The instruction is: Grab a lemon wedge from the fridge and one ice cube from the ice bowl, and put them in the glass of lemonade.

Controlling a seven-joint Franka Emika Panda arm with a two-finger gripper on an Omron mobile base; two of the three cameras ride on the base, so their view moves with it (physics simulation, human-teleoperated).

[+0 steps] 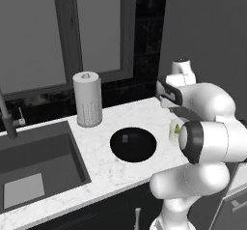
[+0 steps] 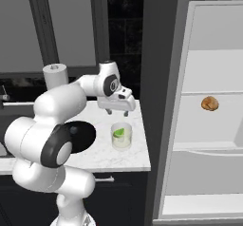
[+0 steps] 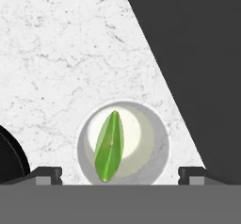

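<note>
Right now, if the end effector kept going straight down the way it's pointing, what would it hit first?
Most likely the glass of lemonade right beneath the open end effector, with the lemon wedge already inside. The hand view looks straight into it, though the gap is hard to judge.

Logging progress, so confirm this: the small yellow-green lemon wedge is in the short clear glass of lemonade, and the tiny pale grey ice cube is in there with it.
Not quite. The small yellow-green lemon wedge is in the short clear glass of lemonade, as the hand view shows. But the tiny pale grey ice cube is not with it: in the left base view it lies in the wide black ice bowl on the counter.
</note>
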